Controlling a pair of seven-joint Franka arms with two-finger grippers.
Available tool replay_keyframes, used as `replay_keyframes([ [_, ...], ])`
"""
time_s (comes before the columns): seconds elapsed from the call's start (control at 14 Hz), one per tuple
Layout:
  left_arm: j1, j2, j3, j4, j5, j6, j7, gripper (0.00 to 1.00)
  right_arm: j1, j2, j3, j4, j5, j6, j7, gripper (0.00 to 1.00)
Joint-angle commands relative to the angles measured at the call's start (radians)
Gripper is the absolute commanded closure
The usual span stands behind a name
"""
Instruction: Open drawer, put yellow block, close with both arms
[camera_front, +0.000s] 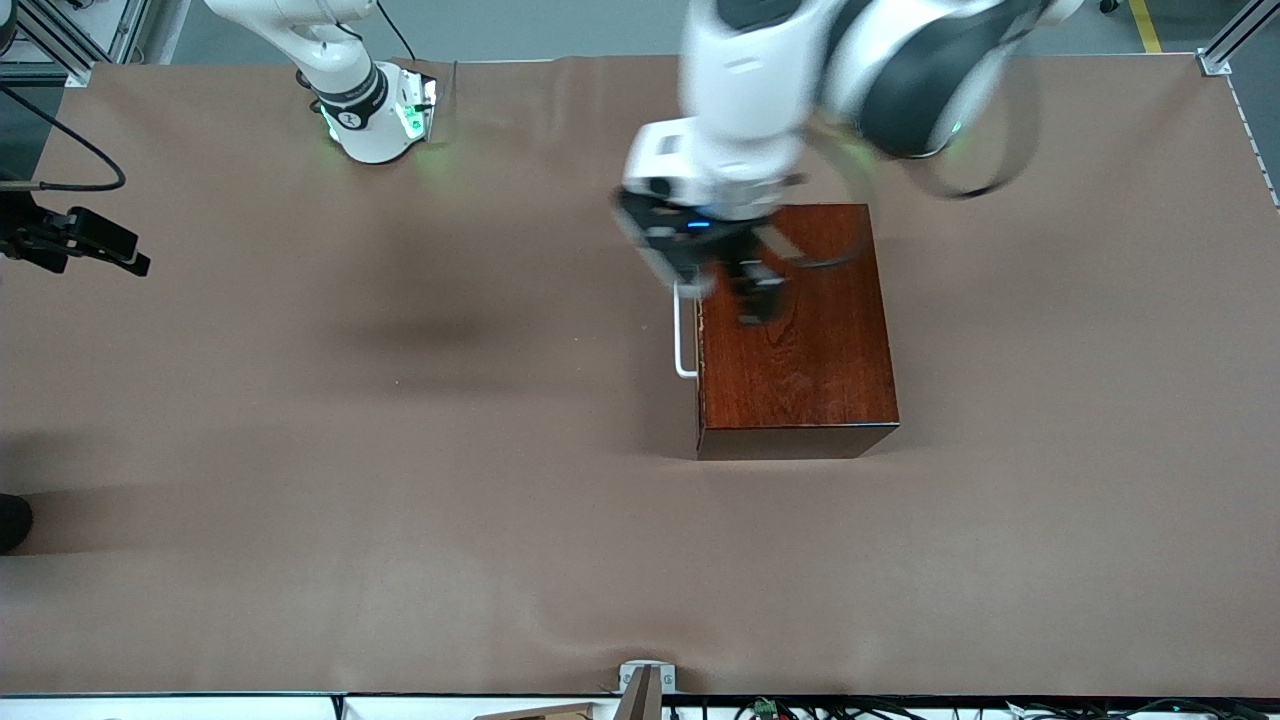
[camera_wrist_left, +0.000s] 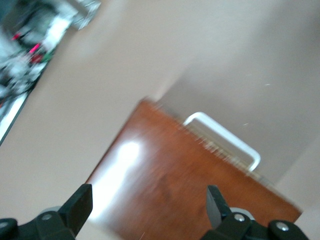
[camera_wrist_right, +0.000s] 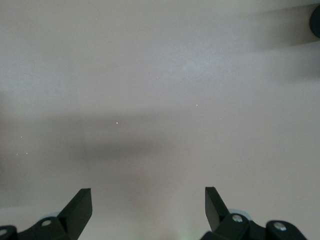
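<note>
- Drawer (camera_front: 697, 340), white U-shaped bar handle (camera_front: 683, 335), closed in the glossy reddish-brown wooden box (camera_front: 800, 340) mid-worktop; the handle faces the right arm's end.
- Yellow block: not visible.
- Left claw (camera_front: 722, 288): released, over the box's handle edge. Step judged: retreating; next, reach the rest pose.
- Right claw (camera_wrist_right: 149, 205): released, waiting above bare worktop (camera_front: 400, 450).
- Open room in front of the drawer.

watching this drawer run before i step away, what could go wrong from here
1. The left gripper hangs open over the wooden box, above and beside the white handle; a descent from here could land on the box top rather than the bar.
2. The drawer looks closed and the handle sits close to the box face, so a finger may jam.
3. The yellow block shows in no view, while the right gripper is open over bare table.
</note>
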Motion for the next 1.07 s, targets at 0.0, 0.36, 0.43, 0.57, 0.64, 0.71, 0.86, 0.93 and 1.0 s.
replay_keyframes([
  [0.0,0.193,-0.085,-0.009,-0.04,-0.068,-0.057,0.005,0.0,-0.011,0.003,0.007,0.014,0.02,-0.01,-0.001,0.0],
  [0.36,0.415,-0.141,-0.009,-0.048,-0.071,-0.106,0.002,0.0,-0.011,0.003,0.007,0.014,0.019,-0.01,-0.001,0.0],
  [0.43,0.425,-0.142,0.011,-0.049,-0.073,-0.106,-0.001,0.0,-0.009,0.003,0.007,0.014,0.019,-0.01,-0.001,0.0],
  [0.57,0.337,-0.145,0.185,-0.048,-0.118,-0.106,-0.004,0.0,-0.009,0.003,0.007,0.014,0.019,-0.01,-0.001,0.0],
  [0.64,0.272,-0.159,0.317,-0.048,-0.175,-0.108,-0.004,0.0,-0.009,0.003,0.007,0.014,0.019,-0.01,-0.001,0.0],
  [0.71,0.223,-0.182,0.423,-0.058,-0.228,-0.114,-0.006,0.0,-0.011,0.003,0.007,0.014,0.019,-0.01,-0.001,0.0],
  [0.86,0.171,-0.19,0.509,-0.075,-0.25,-0.169,-0.016,0.0,-0.011,0.005,0.007,0.014,0.017,-0.01,-0.001,0.0],
  [0.93,0.166,-0.19,0.517,-0.08,-0.252,-0.169,-0.018,0.0,-0.011,0.005,0.007,0.014,0.017,-0.01,-0.001,0.0],
  [1.0,0.166,-0.19,0.516,-0.097,-0.254,-0.16,-0.021,0.0,-0.011,0.005,0.007,0.014,0.017,-0.01,-0.001,0.0],
])
